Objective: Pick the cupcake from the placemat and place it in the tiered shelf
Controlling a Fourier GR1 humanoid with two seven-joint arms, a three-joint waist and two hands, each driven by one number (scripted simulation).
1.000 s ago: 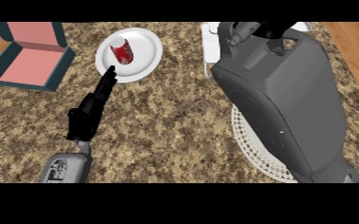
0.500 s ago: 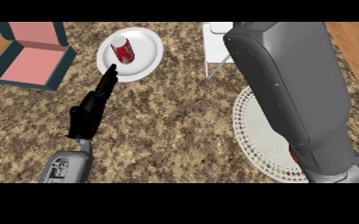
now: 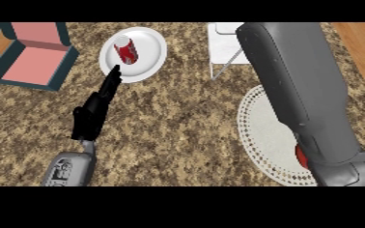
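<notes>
Down at the near right, round lace placemat (image 3: 265, 140) with no cupcake on its visible part, though partly covered by the right forearm (image 3: 299, 87); pick judged done. Near left, left hand (image 3: 91, 118) resting, fingers straight and pressed together, holding nothing, tips at the rim of a white plate (image 3: 153, 53) bearing a red can (image 3: 125, 50). Open counter (image 3: 178, 125) between the arms. Farther on, white tiered shelf (image 3: 222, 46); right hand beyond the top edge there, cupcake unseen, placing impossible to confirm. Pink box (image 3: 35, 58) far left, well apart.
</notes>
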